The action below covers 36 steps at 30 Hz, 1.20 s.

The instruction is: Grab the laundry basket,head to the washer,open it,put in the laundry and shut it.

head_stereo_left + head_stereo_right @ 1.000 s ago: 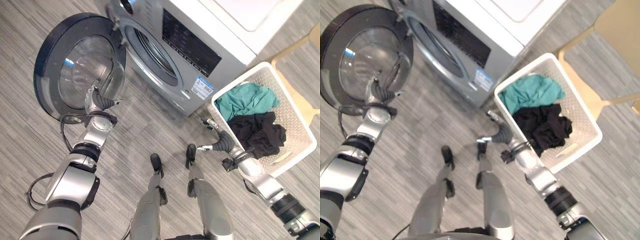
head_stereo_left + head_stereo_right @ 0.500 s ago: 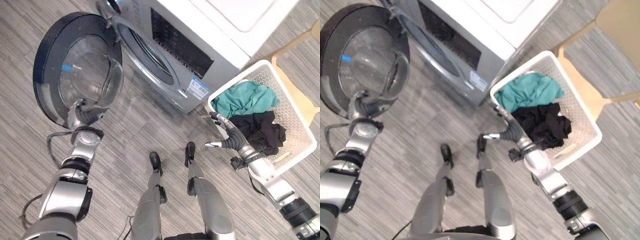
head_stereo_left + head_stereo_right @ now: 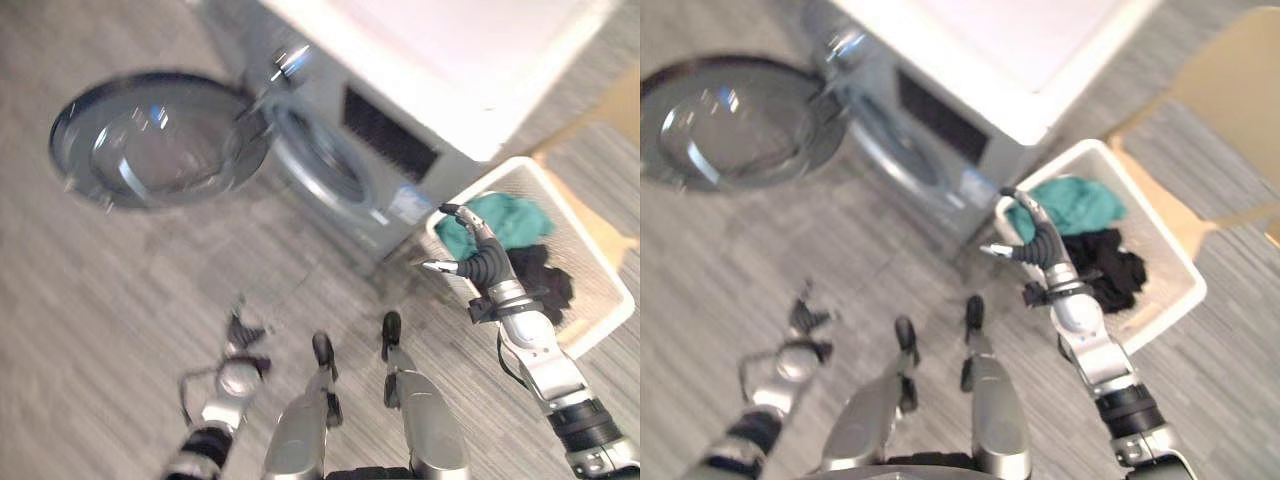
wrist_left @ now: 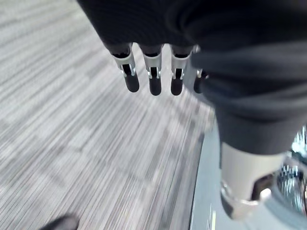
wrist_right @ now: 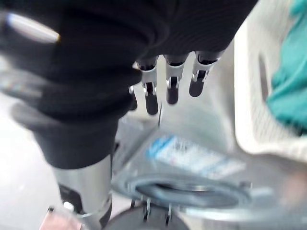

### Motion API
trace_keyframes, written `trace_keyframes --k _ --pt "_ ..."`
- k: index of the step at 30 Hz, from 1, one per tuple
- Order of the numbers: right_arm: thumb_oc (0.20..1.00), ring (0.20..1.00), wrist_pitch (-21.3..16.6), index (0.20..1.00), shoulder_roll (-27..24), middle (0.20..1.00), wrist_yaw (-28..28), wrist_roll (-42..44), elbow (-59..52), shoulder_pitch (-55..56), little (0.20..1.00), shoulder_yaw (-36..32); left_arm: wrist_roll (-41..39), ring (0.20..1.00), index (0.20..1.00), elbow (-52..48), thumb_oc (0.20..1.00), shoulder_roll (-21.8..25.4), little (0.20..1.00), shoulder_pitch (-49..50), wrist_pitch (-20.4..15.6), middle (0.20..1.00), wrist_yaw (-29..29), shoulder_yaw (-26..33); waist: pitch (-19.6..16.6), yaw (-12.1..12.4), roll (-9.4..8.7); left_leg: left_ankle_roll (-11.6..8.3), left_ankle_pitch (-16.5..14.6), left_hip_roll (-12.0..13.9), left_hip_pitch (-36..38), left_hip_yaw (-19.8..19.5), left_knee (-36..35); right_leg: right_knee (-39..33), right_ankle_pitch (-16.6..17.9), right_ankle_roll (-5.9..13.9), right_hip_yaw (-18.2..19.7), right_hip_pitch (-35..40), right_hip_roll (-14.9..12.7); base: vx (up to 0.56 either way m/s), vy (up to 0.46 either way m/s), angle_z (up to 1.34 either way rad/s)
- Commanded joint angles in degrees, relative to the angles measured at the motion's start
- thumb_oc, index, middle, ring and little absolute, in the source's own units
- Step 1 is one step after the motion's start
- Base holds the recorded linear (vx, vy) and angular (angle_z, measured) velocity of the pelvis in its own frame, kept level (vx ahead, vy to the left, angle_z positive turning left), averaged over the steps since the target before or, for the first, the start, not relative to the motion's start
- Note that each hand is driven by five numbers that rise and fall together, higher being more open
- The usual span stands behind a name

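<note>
1. Washer (image 3: 400, 150): silver front, white top, round door (image 3: 160, 150) swung wide open.
2. White laundry basket (image 3: 600, 290) on floor beside washer, holding teal cloth (image 3: 515, 220) and black cloth (image 3: 550, 275).

A home laundry corner, we'd say.
We see a front-loading washer (image 3: 400, 130), a basket (image 3: 590, 290) of clothes (image 3: 505, 222) and grey plank floor (image 3: 110, 290).

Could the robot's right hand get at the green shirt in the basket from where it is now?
Probably yes. The right hand is open and holding nothing, poised at the basket's near edge, and the green shirt lies uncovered on top.
</note>
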Motion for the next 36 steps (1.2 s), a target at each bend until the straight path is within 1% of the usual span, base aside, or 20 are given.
trace_keyframes --k 1,3,4,7,8,9,10,11,12,13,15,16,18,19,20,21,22,27,29,36 --pt "1.000 1.000 0.36 1.000 -1.90 1.000 -1.50 -3.91 -0.04 0.92 1.000 1.33 -3.39 1.000 1.000 2.19 1.000 5.81 1.000 -3.06 -1.97 1.000 -1.15 2.25 -4.68 2.68 0.97 -1.02 -9.87 2.37 1.16 -0.13 7.42 7.99 -7.58 6.01 -9.34 -0.75 -2.90 0.13 -0.030 -1.05" --pt "1.000 1.000 1.18 1.000 -1.48 1.000 -1.89 -5.42 0.28 2.31 1.000 0.57 -3.52 1.000 1.000 3.00 1.000 4.64 1.000 -0.45 -1.39 1.000 -2.27 2.35 -6.50 2.68 1.29 -1.33 -9.70 3.41 3.16 2.27 6.67 10.76 -8.11 5.74 -17.13 -0.97 -5.00 0.16 -0.093 -1.15" --pt "1.000 1.000 1.21 1.000 -1.14 1.000 -1.96 -5.75 0.54 3.39 1.000 0.12 -3.51 1.000 1.000 4.09 1.000 3.84 1.000 0.12 -1.08 1.000 -2.93 2.10 -7.49 2.15 1.38 -1.45 -9.73 3.69 3.90 2.77 6.75 10.67 -8.96 5.42 -17.65 -0.68 -4.77 0.20 -0.153 -0.88" --pt "1.000 1.000 1.24 1.000 -1.40 1.000 -2.18 -7.19 0.67 7.54 1.000 -2.03 -2.09 1.000 1.000 6.76 1.000 2.04 1.000 3.16 -0.91 1.000 -4.60 2.28 -10.62 0.93 1.30 -2.36 -10.60 4.52 5.30 3.69 9.42 6.38 -10.70 4.22 -14.72 3.03 -2.25 0.22 -0.178 -0.48" --pt "1.000 1.000 1.25 1.000 -1.79 1.000 -2.22 -7.68 0.74 8.43 1.000 -2.19 -1.90 1.000 1.000 7.49 1.000 1.63 1.000 3.92 -0.77 1.000 -5.10 1.84 -10.95 0.61 1.32 -2.61 -11.10 5.33 5.35 4.32 11.86 5.19 -11.19 3.48 -14.25 4.59 -1.71 0.25 -0.274 -0.39" --pt "1.000 1.000 1.46 1.000 -2.57 1.000 -1.68 -7.62 1.21 9.09 1.000 -1.95 -1.44 1.000 1.000 9.58 1.000 0.72 1.000 4.68 -0.41 1.000 -6.01 1.65 -11.51 0.38 1.25 -3.88 -10.35 7.53 4.89 4.74 18.28 3.40 -11.56 2.29 -12.90 6.89 -0.33 0.17 -0.225 -0.54" --pt "1.000 1.000 1.45 1.000 -2.62 1.000 -1.69 -7.61 1.23 9.07 1.000 -1.91 -1.43 1.000 1.000 9.68 1.000 0.66 1.000 4.64 -0.48 1.000 -6.02 1.68 -11.45 0.45 1.34 -4.06 -10.49 7.79 4.81 4.76 18.69 3.23 -11.52 2.17 -12.86 7.01 -0.12 0.16 -0.204 -0.61" --pt "1.000 1.000 1.70 1.000 -3.14 1.000 -1.32 -8.05 1.71 8.81 1.000 -1.35 -1.17 1.000 1.000 10.50 1.000 0.42 1.000 5.04 -0.49 1.000 -6.25 1.55 -11.44 0.50 1.35 -4.51 -9.59 8.79 4.29 4.36 21.85 2.50 -11.70 1.48 -12.00 7.89 0.66 0.11 -0.105 -0.61" --pt "1.000 1.000 1.96 1.000 -4.31 1.000 -0.62 -7.90 3.25 7.20 1.000 0.45 -0.95 1.000 1.000 11.09 1.000 0.01 1.000 5.30 -0.75 1.000 -6.28 0.56 -11.27 1.29 1.28 -5.52 -6.69 9.47 2.28 1.17 26.83 0.86 -11.95 0.55 -10.33 9.45 2.01 0.11 -0.102 -0.60" --pt "1.000 1.000 1.91 1.000 -4.33 1.000 -0.66 -7.88 3.37 7.09 1.000 0.51 -0.95 1.000 1.000 11.13 1.000 -0.02 1.000 5.26 -0.78 1.000 -6.27 0.58 -11.25 1.25 1.33 -5.63 -6.72 9.59 2.15 1.09 27.04 0.76 -11.93 0.48 -10.36 9.49 2.11 0.09 -0.079 -0.82" --pt "1.000 1.000 2.19 1.000 -5.59 1.000 -0.04 -7.78 5.71 4.81 1.000 2.80 -1.03 1.000 1.000 11.78 1.000 -0.25 1.000 5.38 -1.02 1.000 -7.03 -0.74 -10.93 2.51 0.89 -5.00 -7.71 7.97 -2.11 -4.21 28.23 -0.58 -12.08 0.37 -8.58 10.52 2.34 0.01 -0.024 -0.81" --pt "1.000 1.000 2.19 1.000 -6.07 1.000 0.10 -7.77 6.59 3.62 1.000 3.92 -1.16 1.000 1.000 12.27 1.000 -0.44 1.000 5.27 -1.08 1.000 -7.18 -1.25 -10.50 3.10 0.11 -4.11 -7.10 6.56 -4.46 -6.02 26.86 -0.76 -11.14 0.14 -8.13 10.18 1.60 -0.02 0.005 -0.47" --pt "1.000 1.000 2.34 1.000 -7.12 1.000 0.00 -8.32 9.31 0.52 1.000 6.32 -1.50 1.000 1.000 13.24 1.000 -0.46 1.000 5.01 -1.19 1.000 -7.26 -1.93 -10.04 4.10 -0.21 -4.11 -7.80 5.25 -7.18 -9.82 23.76 -1.25 -11.20 0.66 -6.61 10.45 1.48 0.02 0.025 -0.36" --pt "1.000 1.000 2.47 1.000 -7.70 1.000 -0.01 -8.83 10.63 -1.44 1.000 7.91 -1.49 1.000 1.000 14.13 1.000 -0.40 1.000 4.60 -1.28 1.000 -7.24 -2.22 -9.70 4.83 -0.04 -4.43 -6.95 4.53 -8.20 -11.61 21.74 -1.38 -11.11 0.78 -5.69 10.44 1.82 0.04 0.027 -0.49" --pt "1.000 1.000 2.43 1.000 -7.68 1.000 -0.04 -8.83 10.72 -1.56 1.000 7.99 -1.48 1.000 1.000 14.16 1.000 -0.42 1.000 4.56 -1.30 1.000 -7.24 -2.17 -9.65 4.78 -0.06 -4.42 -6.90 4.50 -8.13 -11.60 21.65 -1.38 -11.12 0.79 -5.69 10.47 1.79 0.03 0.068 -0.47" --pt "1.000 1.000 2.65 1.000 -8.81 1.000 -0.36 -9.67 13.63 -4.73 1.000 10.28 -1.96 1.000 1.000 14.85 1.000 -0.38 1.000 4.06 -1.52 1.000 -7.17 -2.42 -9.18 5.90 0.40 -5.24 -4.31 3.57 -9.78 -14.50 18.24 -1.50 -11.01 0.97 -4.51 10.34 2.32 0.04 0.091 -0.37" --pt "1.000 1.000 2.78 1.000 -9.45 1.000 -0.22 -10.68 14.64 -6.11 1.000 11.49 -1.80 1.000 1.000 15.36 1.000 -0.26 1.000 4.20 -1.52 1.000 -7.37 -2.32 -9.17 6.24 0.91 -5.37 -4.01 3.54 -8.76 -15.23 15.72 -1.56 -11.10 1.22 -3.72 10.29 2.79 0.04 0.128 -0.33" --pt "1.000 1.000 3.55 1.000 -10.10 1.000 -1.45 -14.72 19.31 -12.45 1.000 15.44 -1.44 1.000 1.000 16.79 1.000 0.09 1.000 3.91 -1.84 1.000 -6.80 -2.47 -8.52 6.46 2.61 -4.65 -3.95 2.79 -7.07 -15.01 12.25 -0.46 -10.35 1.93 -2.31 7.79 2.14 -0.02 0.188 -0.33" --pt "1.000 1.000 4.30 1.000 -9.22 1.000 -2.94 -16.66 23.42 -18.37 1.000 18.83 -2.48 1.000 1.000 16.40 1.000 0.99 1.000 2.54 -2.44 1.000 -6.03 -3.05 -6.39 7.51 3.06 -3.82 -3.74 2.24 -8.40 -14.03 12.11 2.31 -9.80 2.03 -1.12 3.92 1.13 -0.09 0.213 -0.15" --pt "1.000 1.000 6.81 1.000 -9.02 1.000 -5.99 -22.49 35.03 -30.48 1.000 26.30 -3.83 1.000 1.000 14.57 1.000 2.90 1.000 0.56 -3.68 1.000 -4.45 -5.00 -2.91 9.51 3.80 -2.73 -2.59 0.71 -12.49 -13.88 11.97 5.57 -9.36 2.35 -1.03 -1.65 -0.28 -0.03 0.093 -0.08"
